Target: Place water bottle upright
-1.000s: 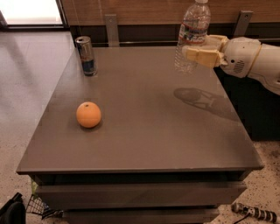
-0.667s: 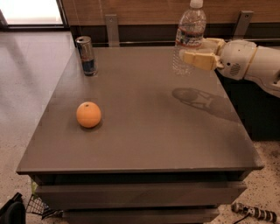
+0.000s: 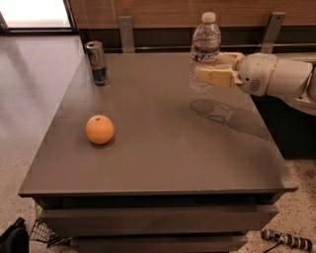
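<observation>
In the camera view, the water bottle (image 3: pixel 204 47) is held upright over the far right part of the desk (image 3: pixel 163 153), clamped at mid-body by the tool (image 3: pixel 211 68). A drink can (image 3: pixel 97 63) and an orange (image 3: pixel 99 129) are seen well apart on the left.

1. grey table (image 3: pixel 163 163), drawers below.
2. wood wall (image 3: pixel 158 12) behind, with metal brackets (image 3: pixel 126 32).
3. shiny floor (image 3: pixel 34 74); bright window (image 3: pixel 34 12) top left.
4. gripper (image 3: pixel 208 67) above the table's far right.
</observation>
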{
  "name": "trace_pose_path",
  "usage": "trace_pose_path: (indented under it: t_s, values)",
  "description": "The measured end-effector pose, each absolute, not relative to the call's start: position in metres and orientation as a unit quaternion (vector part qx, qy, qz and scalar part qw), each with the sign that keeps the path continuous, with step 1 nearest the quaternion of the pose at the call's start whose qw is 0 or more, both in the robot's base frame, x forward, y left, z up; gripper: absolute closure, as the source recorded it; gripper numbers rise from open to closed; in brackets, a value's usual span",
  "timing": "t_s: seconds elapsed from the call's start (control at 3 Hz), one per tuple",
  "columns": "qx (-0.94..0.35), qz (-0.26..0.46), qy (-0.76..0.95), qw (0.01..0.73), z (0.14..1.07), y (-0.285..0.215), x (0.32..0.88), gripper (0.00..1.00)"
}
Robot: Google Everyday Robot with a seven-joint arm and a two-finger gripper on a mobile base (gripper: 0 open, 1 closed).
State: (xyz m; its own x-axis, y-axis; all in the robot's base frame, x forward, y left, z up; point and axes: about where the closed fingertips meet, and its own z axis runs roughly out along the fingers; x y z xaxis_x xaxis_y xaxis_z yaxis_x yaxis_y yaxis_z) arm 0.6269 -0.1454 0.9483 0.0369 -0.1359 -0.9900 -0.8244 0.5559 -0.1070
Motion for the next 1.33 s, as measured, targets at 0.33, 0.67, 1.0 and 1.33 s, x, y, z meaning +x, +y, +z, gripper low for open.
trace_pose_path:
  t_s: [0.33, 0.67, 1.0, 1.33]
  values:
    - [-0.376, 0.293, 0.642, 0.6, 0.93, -0.136, 0.628, 1.0]
    - [-0.371, 0.305, 0.646, 0.593, 0.915, -0.13, 0.63, 1.0]
    - [-0.361, 0.312, 0.646, 0.596, 0.887, -0.125, 0.625, 1.0]
    - [-0.362, 0.308, 0.649, 0.595, 0.882, -0.124, 0.623, 1.0]
